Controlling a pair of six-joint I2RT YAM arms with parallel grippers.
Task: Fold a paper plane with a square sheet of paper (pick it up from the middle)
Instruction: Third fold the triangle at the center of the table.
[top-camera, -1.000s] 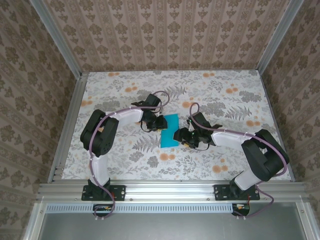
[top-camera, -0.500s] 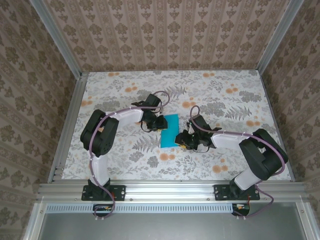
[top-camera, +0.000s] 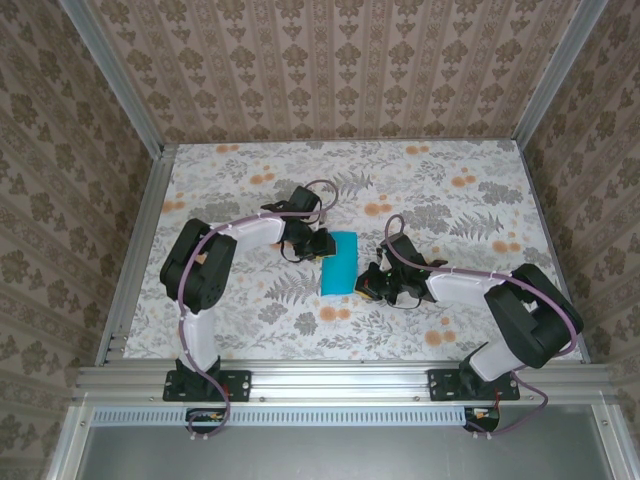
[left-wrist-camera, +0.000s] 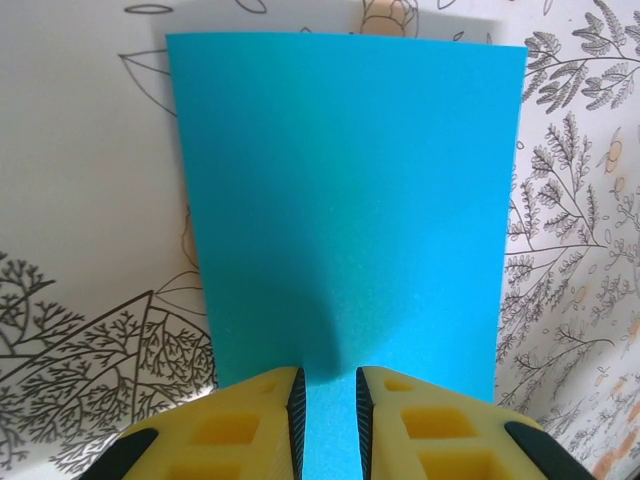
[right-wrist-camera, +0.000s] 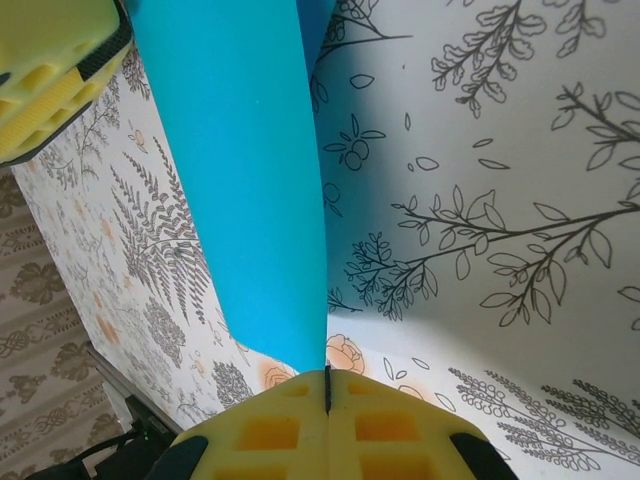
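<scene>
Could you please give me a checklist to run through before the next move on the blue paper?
1. Right pincer shut on the corner of the thin turquoise-blue sheet of paper: ok.
2. Left pincer holding the sheet down: cannot tell; its jaws stand slightly apart over it.
3. Sheet untorn, edges straight: ok.
4. Gripped side raised off the flower-patterned table: ok, shadow beneath.
5. Pincers apart, on opposite sides of the sheet: ok.

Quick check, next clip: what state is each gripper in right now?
Left gripper: jaws slightly apart at the square sheet of paper; whether it grips cannot be told.
Right gripper: shut on the sheet's edge.
</scene>
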